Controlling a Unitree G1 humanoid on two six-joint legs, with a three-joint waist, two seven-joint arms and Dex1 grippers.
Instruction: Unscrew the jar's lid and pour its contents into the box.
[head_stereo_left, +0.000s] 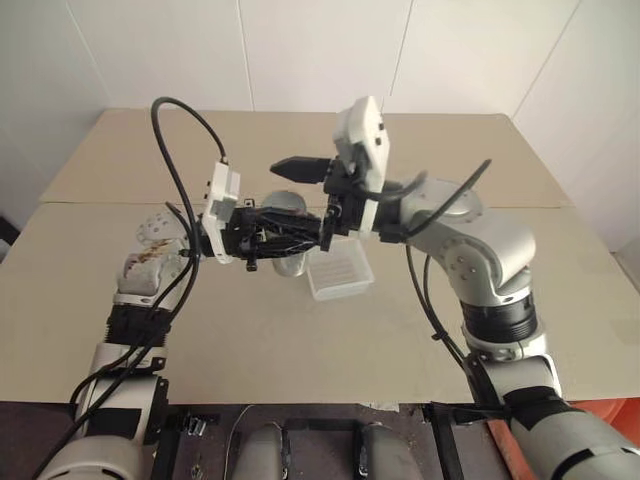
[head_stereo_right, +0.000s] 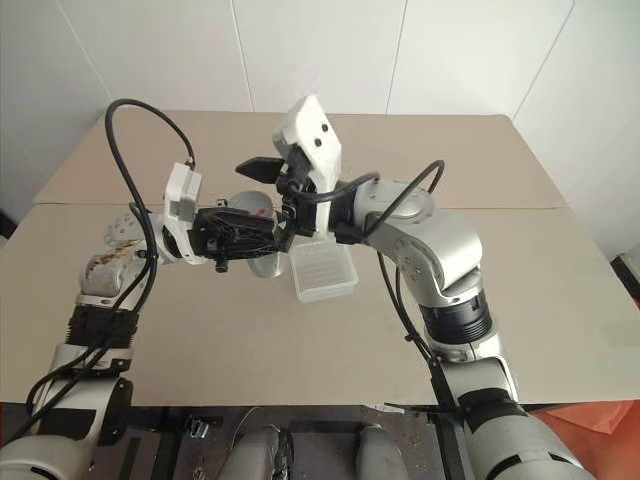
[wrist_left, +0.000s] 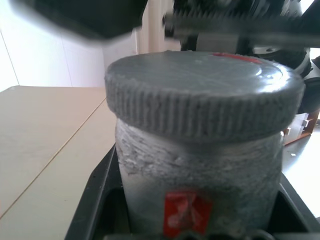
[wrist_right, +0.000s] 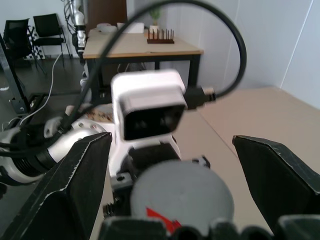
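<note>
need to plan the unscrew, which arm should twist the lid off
Right. Its gripper is open with a finger on each side of the lid, while the left gripper is shut on the jar.

Lid (wrist_left: 205, 95) — matt grey, ribbed rim; box (head_stereo_left: 340, 275) — translucent ribbed plastic.

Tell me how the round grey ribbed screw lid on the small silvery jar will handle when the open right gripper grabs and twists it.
The round grey ribbed screw lid has a knurled rim, so the fingers should probably bite rather than slip. It looks stiff, unlikely to flex. It overhangs the small silvery jar, which the left gripper clamps, so the jar likely won't spin.
</note>
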